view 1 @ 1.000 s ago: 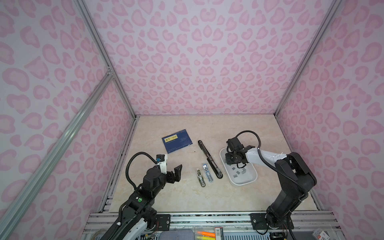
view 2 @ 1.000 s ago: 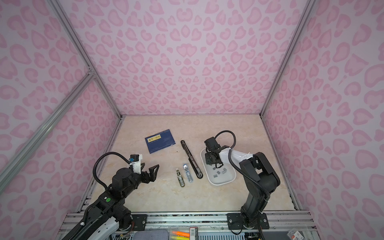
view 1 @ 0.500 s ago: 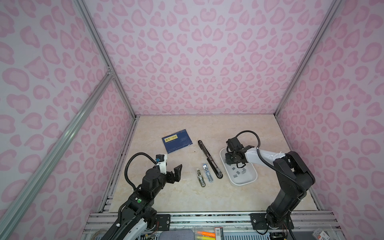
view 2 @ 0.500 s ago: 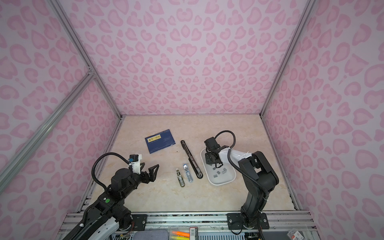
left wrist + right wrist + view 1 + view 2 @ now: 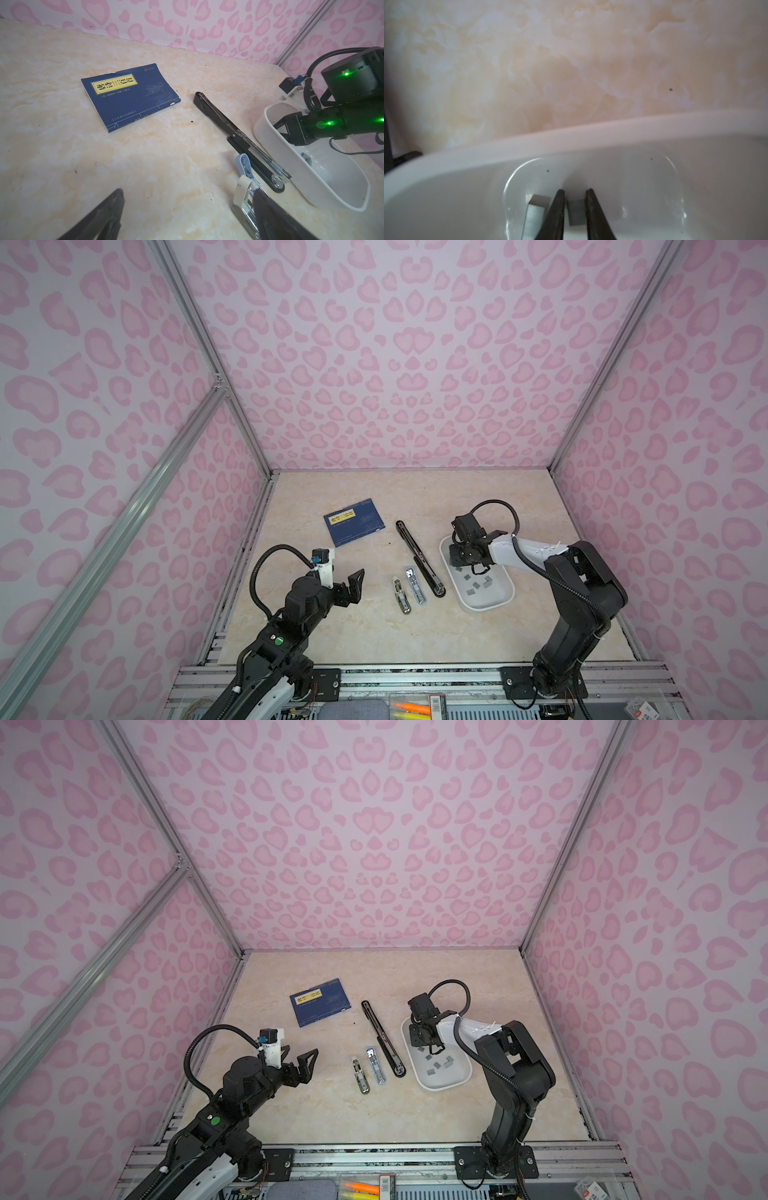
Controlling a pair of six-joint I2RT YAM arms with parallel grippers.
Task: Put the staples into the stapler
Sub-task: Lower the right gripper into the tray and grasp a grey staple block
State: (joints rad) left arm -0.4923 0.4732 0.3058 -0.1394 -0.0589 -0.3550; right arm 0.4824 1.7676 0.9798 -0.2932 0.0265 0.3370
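The right gripper (image 5: 575, 190) reaches down into the far left end of a white oval plastic tray (image 5: 591, 135). Its two dark fingers stand almost together, one against each side of a small grey metal staple strip (image 5: 576, 212) that fills the narrow gap between them. The wrist view is blurred and cuts the fingers off low down, so the contact is hard to make out. A second strip (image 5: 536, 209) lies just beside the outer face of one finger. In both top views the gripper body hides its own tips. The rest of the staples (image 5: 478, 583) lie loose towards the middle of the tray, on the right of the table.

Just left of the tray lies a long black stapler (image 5: 417, 560), opened flat. Whether its near end touches the tray wall I cannot tell. Further left lie a small blue-and-silver stapler (image 5: 415, 591) and a small beige one (image 5: 402, 595), the beige one partly covered by a finger in the left wrist view.

The left gripper (image 5: 187, 193) hovers wide apart and empty near the left edge. A blue softcover book (image 5: 353, 522) lies beyond it. Bare beige marble tabletop (image 5: 374, 635) runs along the near edge and the far wall.
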